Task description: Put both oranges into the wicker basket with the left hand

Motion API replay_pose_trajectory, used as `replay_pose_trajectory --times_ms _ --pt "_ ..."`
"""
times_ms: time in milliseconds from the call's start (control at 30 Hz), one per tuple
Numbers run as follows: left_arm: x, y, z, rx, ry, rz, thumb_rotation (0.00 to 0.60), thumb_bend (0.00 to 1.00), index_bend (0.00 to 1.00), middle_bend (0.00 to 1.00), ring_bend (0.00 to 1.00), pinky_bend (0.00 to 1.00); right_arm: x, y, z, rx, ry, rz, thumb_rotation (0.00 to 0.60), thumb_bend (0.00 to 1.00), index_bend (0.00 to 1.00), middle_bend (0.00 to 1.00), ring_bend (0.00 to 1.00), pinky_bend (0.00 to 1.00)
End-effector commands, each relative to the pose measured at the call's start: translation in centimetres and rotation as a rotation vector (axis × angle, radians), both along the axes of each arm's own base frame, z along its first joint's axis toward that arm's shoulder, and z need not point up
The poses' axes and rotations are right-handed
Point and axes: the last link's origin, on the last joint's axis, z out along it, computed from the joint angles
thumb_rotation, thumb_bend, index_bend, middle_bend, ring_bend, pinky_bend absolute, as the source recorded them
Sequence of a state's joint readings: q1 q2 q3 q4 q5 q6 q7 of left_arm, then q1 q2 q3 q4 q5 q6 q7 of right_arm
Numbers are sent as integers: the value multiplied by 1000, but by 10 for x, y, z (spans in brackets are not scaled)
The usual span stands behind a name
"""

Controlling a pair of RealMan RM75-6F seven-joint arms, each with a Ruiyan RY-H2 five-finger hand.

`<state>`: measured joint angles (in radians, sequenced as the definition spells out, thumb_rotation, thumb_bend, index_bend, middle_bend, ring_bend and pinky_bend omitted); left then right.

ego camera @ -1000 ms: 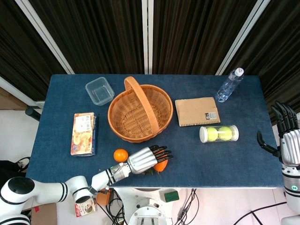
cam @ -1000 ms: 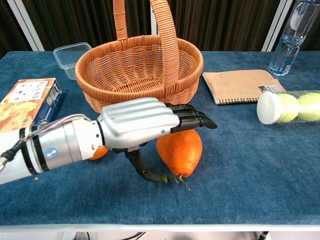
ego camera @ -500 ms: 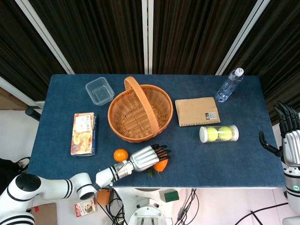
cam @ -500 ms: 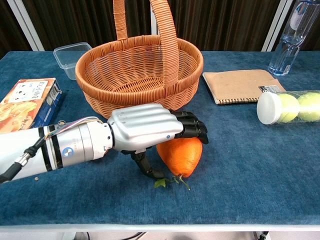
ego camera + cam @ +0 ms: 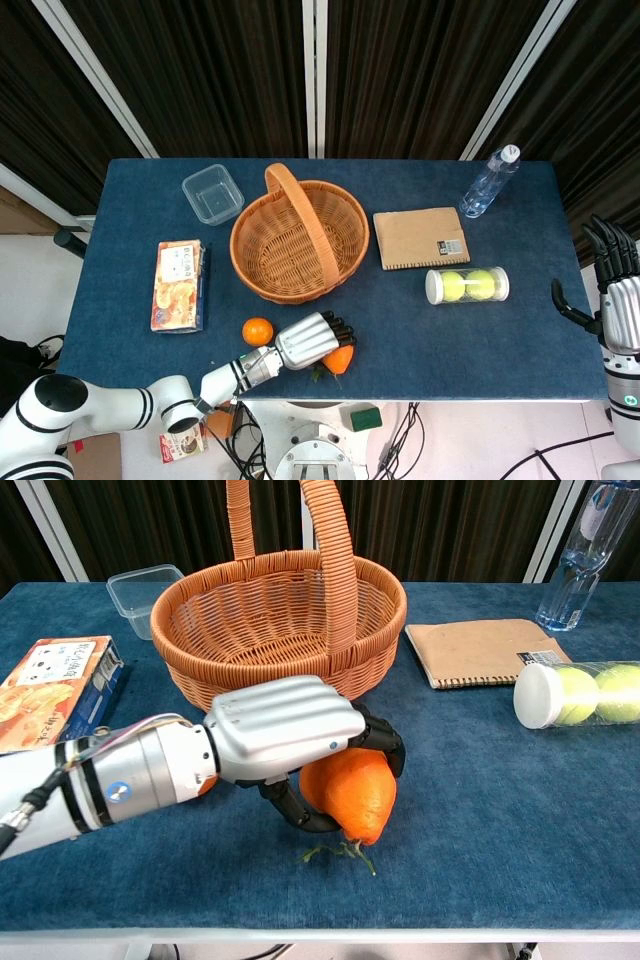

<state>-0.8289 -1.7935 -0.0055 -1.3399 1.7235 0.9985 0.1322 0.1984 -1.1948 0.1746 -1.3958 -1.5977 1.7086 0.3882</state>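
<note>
Down at the near edge of the blue tabletop, the left hand is wrapped over the larger orange, its dark fingers curled down across the top and far side while the thumb hooks in from below on the near side. That orange sits directly under the palm, tilted, with its green stem and leaves touching the cloth beneath it. It lies just in front of the wicker basket, on the side nearest the robot. The smaller orange rests on the tabletop in front of the basket too, left of the hand and apart from it; in the chest view only a sliver of it shows behind the wrist. The basket stands upright, handle up, with nothing visible inside. The right hand hangs off the tabletop's right edge, well away from the basket, fingers spread and holding nothing.
</note>
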Motion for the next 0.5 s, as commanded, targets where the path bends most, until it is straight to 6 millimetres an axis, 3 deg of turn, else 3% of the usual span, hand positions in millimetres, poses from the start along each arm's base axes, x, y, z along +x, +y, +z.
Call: replay_pose_trajectory --times_ms 33,333,500 --pt "-5 -10 29 -9 -95 38 600 284 478 459 350 404 -1 -1 0 -1 -1 -3 600 439 0 0 0 0" --pt "-39 -11 116 117 -121 127 600 282 477 459 350 404 0 -2 -3 10 -11 1 600 438 0 0 0 0" --pt "-46 15 158 231 -105 198 600 282 476 459 350 406 6 0 0 -3 -11 18 600 439 0 0 0 0"
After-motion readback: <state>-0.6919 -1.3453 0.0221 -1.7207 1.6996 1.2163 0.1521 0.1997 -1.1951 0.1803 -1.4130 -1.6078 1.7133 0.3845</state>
